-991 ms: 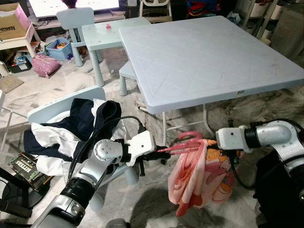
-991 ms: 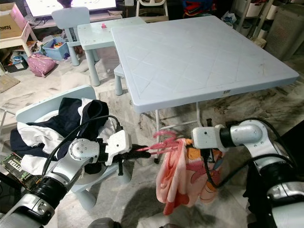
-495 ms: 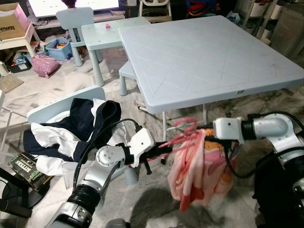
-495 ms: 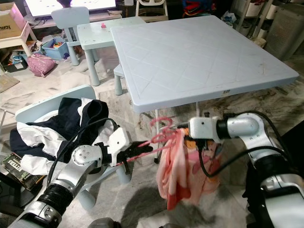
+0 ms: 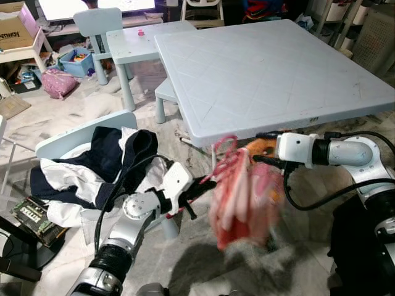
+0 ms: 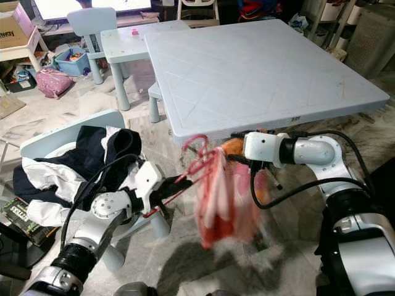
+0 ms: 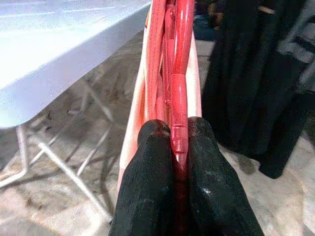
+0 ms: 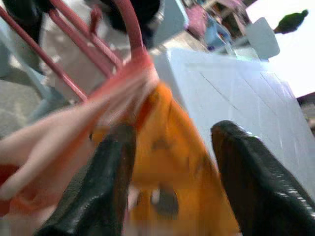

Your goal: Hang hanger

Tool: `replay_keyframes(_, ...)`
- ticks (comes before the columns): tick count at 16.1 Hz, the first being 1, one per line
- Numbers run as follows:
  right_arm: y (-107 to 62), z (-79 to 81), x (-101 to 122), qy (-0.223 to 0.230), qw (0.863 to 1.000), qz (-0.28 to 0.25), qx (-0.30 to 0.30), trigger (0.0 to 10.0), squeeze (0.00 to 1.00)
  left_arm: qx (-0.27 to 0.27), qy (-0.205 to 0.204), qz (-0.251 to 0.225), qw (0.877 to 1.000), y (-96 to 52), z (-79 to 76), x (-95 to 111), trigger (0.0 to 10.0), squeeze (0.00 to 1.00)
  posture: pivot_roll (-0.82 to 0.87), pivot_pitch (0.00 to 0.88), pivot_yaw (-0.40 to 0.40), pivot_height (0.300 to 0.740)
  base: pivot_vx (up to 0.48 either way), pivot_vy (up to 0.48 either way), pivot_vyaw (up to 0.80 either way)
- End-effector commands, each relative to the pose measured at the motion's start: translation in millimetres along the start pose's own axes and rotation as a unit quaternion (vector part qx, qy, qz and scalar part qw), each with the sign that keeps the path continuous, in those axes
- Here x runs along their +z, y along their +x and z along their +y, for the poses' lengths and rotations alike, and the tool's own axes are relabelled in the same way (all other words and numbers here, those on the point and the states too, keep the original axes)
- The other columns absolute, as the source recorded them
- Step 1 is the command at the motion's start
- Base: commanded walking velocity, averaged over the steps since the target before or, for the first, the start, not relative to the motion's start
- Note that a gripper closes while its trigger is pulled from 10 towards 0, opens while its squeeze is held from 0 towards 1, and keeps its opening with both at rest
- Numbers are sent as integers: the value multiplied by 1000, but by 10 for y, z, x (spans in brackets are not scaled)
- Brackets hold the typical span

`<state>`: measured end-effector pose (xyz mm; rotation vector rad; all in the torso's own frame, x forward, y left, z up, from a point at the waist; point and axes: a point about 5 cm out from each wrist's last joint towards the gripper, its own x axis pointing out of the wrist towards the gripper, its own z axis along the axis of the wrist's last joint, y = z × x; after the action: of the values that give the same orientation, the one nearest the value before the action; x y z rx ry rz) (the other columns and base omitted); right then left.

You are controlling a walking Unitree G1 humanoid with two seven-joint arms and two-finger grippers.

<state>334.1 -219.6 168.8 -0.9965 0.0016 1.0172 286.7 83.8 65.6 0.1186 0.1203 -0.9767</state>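
Note:
A pink hanger carrying a pink and orange garment hangs blurred in front of the big table's near edge. My left gripper is shut on the hanger's lower bar, which sits clamped between the black fingers in the left wrist view. My right gripper reaches in from the right just under the table edge. Its fingers stand wide apart, with the garment's orange part between them. The hanger's hook points up beside the table edge.
The large pale blue table stands ahead, its legs right behind the hanger. A small chair piled with dark and white clothes is at my left. A child's table, a chair and toy clutter lie further back left.
The hanger and garment rose and swung left, up toward the table edge, and now blur. My right gripper lifted to the table edge and its fingers spread apart. The left gripper tilted upward.

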Motion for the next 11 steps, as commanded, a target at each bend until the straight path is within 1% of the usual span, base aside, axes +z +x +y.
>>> replay_keyframes(1,-46,-59,-31,10,1000,10,-28,10000,1000,29,-3,-20,999,13,129,122,0,0,-87,0,-13,740,0,0,0)
replay_keyframes(2,-38,2,-59,32,999,8,-33,10000,1000,39,-14,-26,999,7,160,138,0,0,-87,0,-11,740,0,0,0)
replay_keyframes(3,-32,16,-63,34,999,8,-36,10000,1000,41,-16,-27,999,5,165,141,0,0,-88,0,-9,740,0,0,0)
replay_keyframes(4,-39,101,-125,54,997,19,-44,10000,1000,42,-18,-27,999,4,160,139,0,0,-86,0,-5,740,0,0,0)
replay_keyframes(5,-53,171,-181,90,994,24,-53,10000,1000,41,-19,-32,998,4,158,156,0,0,-87,0,0,740,0,0,0)
replay_keyframes(6,-56,189,-195,101,993,25,-55,10000,1000,40,-20,-33,998,5,158,162,0,0,-87,0,0,740,0,0,0)
replay_keyframes(7,-61,313,-242,140,989,28,-40,10000,1000,33,-21,-42,998,12,158,213,0,0,-87,0,4,740,0,0,0)
replay_keyframes(8,-39,471,-291,190,981,32,-28,10000,580,19,-24,-54,998,24,147,294,0,0,-83,0,13,740,0,0,0)
replay_keyframes(9,-7,602,-312,229,973,33,-21,10000,129,3,-26,-63,998,37,127,367,0,0,-75,0,17,740,0,0,0)
replay_keyframes(10,42,710,-311,261,965,29,-18,10000,0,-17,-22,-65,997,47,94,415,0,0,-64,3,24,740,0,0,0)
replay_keyframes(11,130,794,-293,318,948,13,-25,10000,0,-47,-15,-63,997,57,31,450,0,0,-60,5,29,740,0,0,0)
